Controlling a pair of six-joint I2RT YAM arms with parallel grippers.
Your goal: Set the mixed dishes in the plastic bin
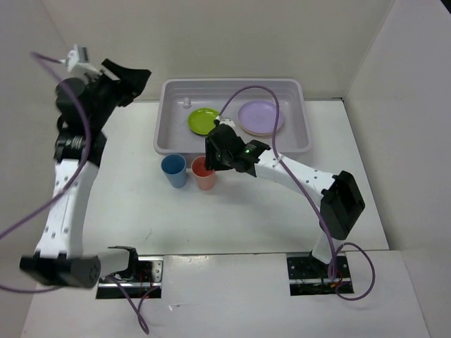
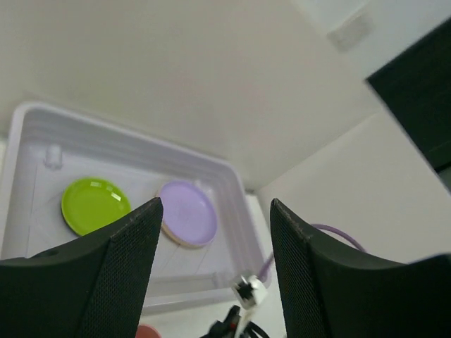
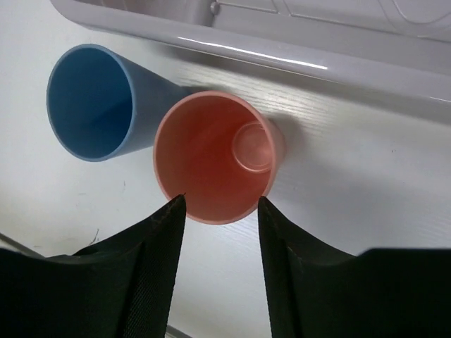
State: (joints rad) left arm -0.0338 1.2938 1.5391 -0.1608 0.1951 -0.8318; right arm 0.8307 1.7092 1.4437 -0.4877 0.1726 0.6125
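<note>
The plastic bin [image 1: 304,137] stands at the back centre. In it lie the lime-green plate [image 1: 204,120] and the lavender plate [image 1: 261,116], which rests on the orange-yellow plate [image 1: 247,131]. The blue cup [image 1: 173,170] and the coral-pink cup [image 1: 204,174] stand upright side by side just in front of the bin. My right gripper [image 1: 213,156] is open above the coral-pink cup [image 3: 211,158], its fingertips over the cup's near rim, with the blue cup [image 3: 90,98] to its left. My left gripper [image 1: 137,79] is open, empty and raised high at the back left. The black dish is out of view.
The left wrist view looks down on the bin [image 2: 236,204], the lime-green plate [image 2: 94,204] and the lavender plate [image 2: 187,211]. A small white peg [image 1: 187,102] stands in the bin's back left corner. White walls enclose the table. A purple cable [image 1: 261,91] arcs over the bin.
</note>
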